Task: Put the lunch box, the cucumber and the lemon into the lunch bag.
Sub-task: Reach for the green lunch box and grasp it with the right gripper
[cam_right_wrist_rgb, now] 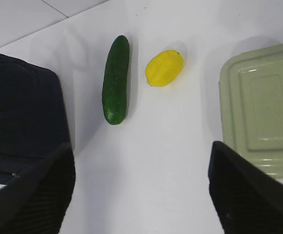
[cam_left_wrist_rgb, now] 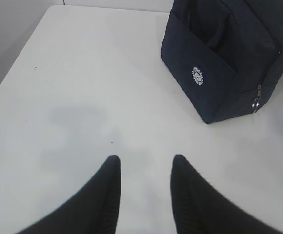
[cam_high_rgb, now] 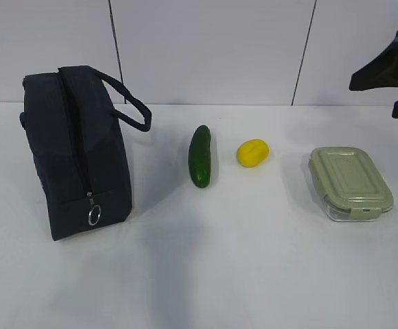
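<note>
Left gripper point(cam_left_wrist_rgb: 144, 168): fingers part-way apart, holding nothing, hovering over bare white table point(cam_left_wrist_rgb: 73, 97); seen only in its wrist view.
Lunch bag point(cam_high_rgb: 75, 154): stands at the table's left, open along the zip, silver ring pull point(cam_high_rgb: 95, 215) hanging low on the near end; one loop handle point(cam_high_rgb: 132, 106) sticks out toward the cucumber.
Cucumber point(cam_high_rgb: 200, 156): lies flat, right of the bag, apart from it.
Lemon point(cam_high_rgb: 252, 152): just right of the cucumber, not touching.
Lunch box point(cam_high_rgb: 350, 182): farthest right, sage lid on, well apart from the lemon.
Right gripper point(cam_right_wrist_rgb: 141, 190): jaws spread wide, empty, above the table at the far right.
Hard to see: the exterior view shows only dark arm parts at its right edge; the right wrist view cuts off the box's right side and most of the bag.
</note>
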Motion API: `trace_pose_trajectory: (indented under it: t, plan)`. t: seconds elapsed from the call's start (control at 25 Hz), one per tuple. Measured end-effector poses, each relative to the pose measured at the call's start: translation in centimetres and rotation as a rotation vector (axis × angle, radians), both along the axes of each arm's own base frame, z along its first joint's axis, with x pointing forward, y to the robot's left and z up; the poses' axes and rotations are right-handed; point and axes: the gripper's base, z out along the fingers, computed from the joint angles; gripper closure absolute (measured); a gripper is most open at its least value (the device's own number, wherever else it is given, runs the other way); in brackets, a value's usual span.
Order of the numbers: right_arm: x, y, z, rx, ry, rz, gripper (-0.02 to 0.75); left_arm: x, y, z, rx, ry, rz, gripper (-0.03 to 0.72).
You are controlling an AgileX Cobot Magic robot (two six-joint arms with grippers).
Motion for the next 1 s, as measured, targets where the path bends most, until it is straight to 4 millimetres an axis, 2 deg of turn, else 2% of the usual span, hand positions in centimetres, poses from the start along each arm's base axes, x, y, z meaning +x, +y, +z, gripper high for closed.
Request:
trace_pose_trajectory:
  t: [0.16,0.4,0.6,0.76,1.0]
  plan:
    - [1.7,0.1,0.0,0.029,0.003,0.001,0.096,0.0,0.0,0.0,0.0,0.0,0.0,0.448]
    - [2.1,0.1,-0.4,0.049,0.013,-0.002,0.188,0.0,0.0,0.0,0.0,0.0,0.0,0.448]
    - [2.5,-0.1,-0.9,0.035,0.015,0.02,0.218,0.0,0.0,0.0,0.0,0.0,0.0,0.448]
    - [3.6,-1.3,-2.3,0.1,0.055,0.062,0.221,0.0,0.0,0.0,0.0,0.0,0.0,0.448]
    - [5.1,-5.0,-5.2,0.251,0.069,0.132,0.222,0.0,0.0,0.0,0.0,0.0,0.0,0.448]
